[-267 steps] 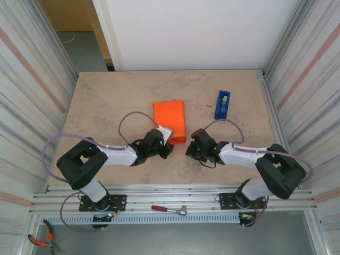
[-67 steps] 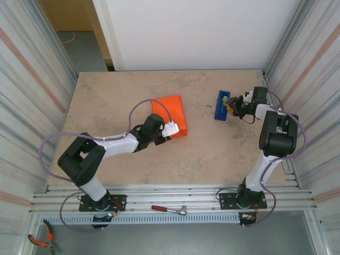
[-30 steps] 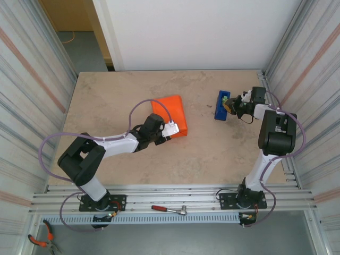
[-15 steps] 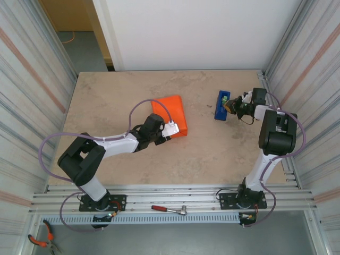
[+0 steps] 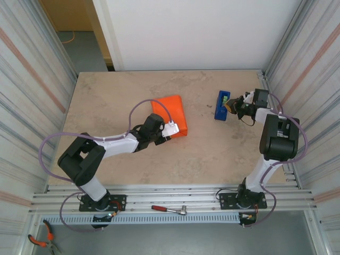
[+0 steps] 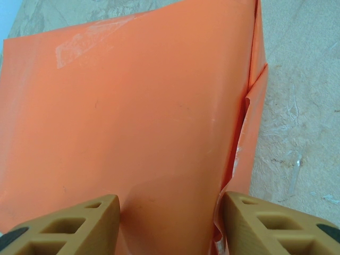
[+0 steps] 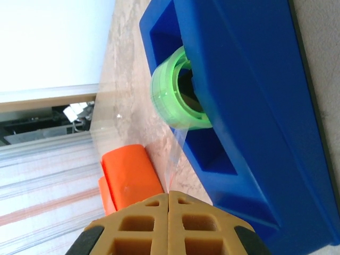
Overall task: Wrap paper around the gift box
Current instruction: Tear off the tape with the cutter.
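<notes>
The orange paper (image 5: pixel 170 109) lies folded into a bundle on the table's middle; the gift box is hidden under it. My left gripper (image 5: pixel 168 128) is at the bundle's near edge, and in the left wrist view its jaws (image 6: pixel 170 200) stand part open over the paper (image 6: pixel 149 106). A piece of clear tape sits on the paper's top. My right gripper (image 5: pixel 234 106) is at the blue tape dispenser (image 5: pixel 222 104) at the right. In the right wrist view it (image 7: pixel 169 194) is shut on a clear tape strip (image 7: pixel 178 151) drawn from the green roll (image 7: pixel 170 101).
Corrugated walls stand close on both sides, and the right arm reaches along the right wall. A metal rail runs along the near edge with a red-handled wrench (image 5: pixel 169 210) on it. Pliers (image 5: pixel 40 241) lie at the bottom left.
Since the earliest frame the right arm has swung from the bundle to the dispenser. In the last second its jaws have shut on the tape. The left gripper has moved a little and opened wider since the earliest frame.
</notes>
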Tool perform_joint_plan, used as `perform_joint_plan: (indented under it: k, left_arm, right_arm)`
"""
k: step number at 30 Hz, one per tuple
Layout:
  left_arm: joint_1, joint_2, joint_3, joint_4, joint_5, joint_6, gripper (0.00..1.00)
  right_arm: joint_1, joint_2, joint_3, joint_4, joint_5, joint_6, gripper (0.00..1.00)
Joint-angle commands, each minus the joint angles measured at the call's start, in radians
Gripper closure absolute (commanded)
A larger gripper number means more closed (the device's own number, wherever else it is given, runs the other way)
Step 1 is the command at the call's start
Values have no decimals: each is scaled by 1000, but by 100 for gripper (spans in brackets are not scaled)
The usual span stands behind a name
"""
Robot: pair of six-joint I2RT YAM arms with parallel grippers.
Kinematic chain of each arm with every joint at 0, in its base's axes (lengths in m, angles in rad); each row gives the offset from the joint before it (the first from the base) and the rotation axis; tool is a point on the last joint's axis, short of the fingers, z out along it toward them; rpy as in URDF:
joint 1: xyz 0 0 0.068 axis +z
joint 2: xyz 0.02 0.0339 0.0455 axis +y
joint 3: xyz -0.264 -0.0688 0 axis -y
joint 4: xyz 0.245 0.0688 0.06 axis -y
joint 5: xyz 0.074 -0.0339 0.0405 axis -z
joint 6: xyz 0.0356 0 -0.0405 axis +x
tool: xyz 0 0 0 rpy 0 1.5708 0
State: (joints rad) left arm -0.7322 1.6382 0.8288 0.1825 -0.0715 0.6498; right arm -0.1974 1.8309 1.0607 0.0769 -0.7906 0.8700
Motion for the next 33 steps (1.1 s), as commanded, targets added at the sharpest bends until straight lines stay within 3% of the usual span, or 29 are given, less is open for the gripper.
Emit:
perform_joint_plan:
  k: [1, 33]
  left_arm:
    - [8, -11, 7, -48, 13, -17, 46]
    - [7, -8, 10, -52, 14, -17, 46]
  right_arm:
    - [2, -75, -14, 13, -65, 32, 100]
    - [23, -143, -240, 56, -19, 39, 100]
